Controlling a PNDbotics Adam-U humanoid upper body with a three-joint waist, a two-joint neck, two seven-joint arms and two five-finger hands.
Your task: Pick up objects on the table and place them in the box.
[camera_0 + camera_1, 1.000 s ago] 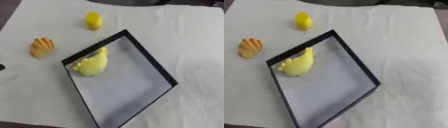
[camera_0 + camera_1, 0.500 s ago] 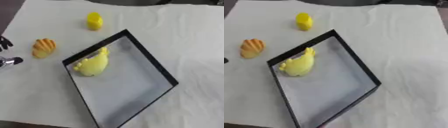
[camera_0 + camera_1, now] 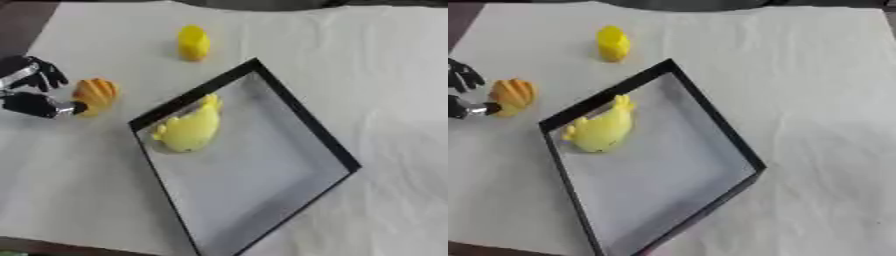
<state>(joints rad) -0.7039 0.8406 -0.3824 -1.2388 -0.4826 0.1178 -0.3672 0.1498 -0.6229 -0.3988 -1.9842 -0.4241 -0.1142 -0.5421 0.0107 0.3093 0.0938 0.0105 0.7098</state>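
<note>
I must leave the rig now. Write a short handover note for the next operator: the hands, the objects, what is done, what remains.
Left robot hand: at the table's left edge, fingers spread beside the orange ridged shell-shaped toy, not closed on it. Right robot hand: not visible.
Done: yellow soft duck-like toy lies inside the shallow black-rimmed box, near its upper left corner.
Left: the orange toy, then the small yellow cylinder-shaped toy standing beyond the box.

One black-rimmed box (image 3: 306, 131) sits on the worktop (image 3: 385, 60). It holds one yellow toy (image 3: 188, 130). One orange ridged object (image 3: 94, 94) lies just beside the fingers (image 3: 39, 75); one yellow cylinder (image 3: 193, 43) stands well beyond them.
</note>
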